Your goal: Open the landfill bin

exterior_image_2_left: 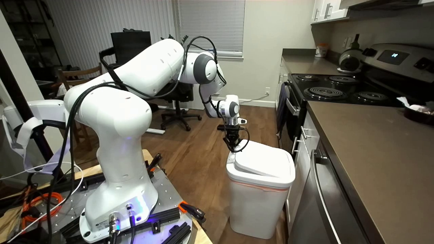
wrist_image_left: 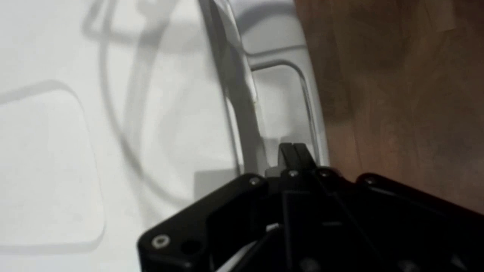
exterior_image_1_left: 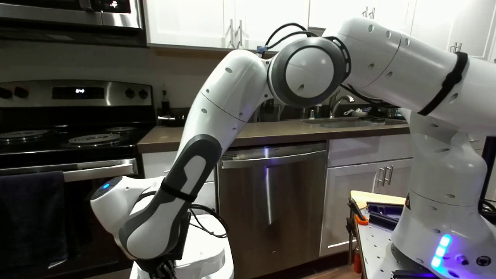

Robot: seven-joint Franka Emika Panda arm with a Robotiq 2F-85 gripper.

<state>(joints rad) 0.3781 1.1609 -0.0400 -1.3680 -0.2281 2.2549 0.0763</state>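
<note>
The landfill bin (exterior_image_2_left: pixel 252 210) is white plastic and stands upright on the floor. Its white lid (exterior_image_2_left: pixel 264 159) appears slightly raised along the gripper-side edge; the lid also shows in an exterior view (exterior_image_1_left: pixel 207 244). In the wrist view a dark gap separates the lid (wrist_image_left: pixel 177 124) from the rim, where a recessed button panel (wrist_image_left: pixel 281 102) sits. My gripper (wrist_image_left: pixel 293 146) is shut with its fingertips together and nothing between them. It points down over this panel; I cannot tell if it touches. In an exterior view the gripper (exterior_image_2_left: pixel 233 149) is at the bin's near-side edge.
A stainless dishwasher (exterior_image_1_left: pixel 271 209) and white cabinets stand beside the bin. The stove (exterior_image_2_left: pixel 325 89) with a hanging dark towel is beyond it. The robot's base table (exterior_image_2_left: pixel 169 189) with clamps is opposite. A loose black cable (exterior_image_2_left: pixel 248 135) loops by the gripper.
</note>
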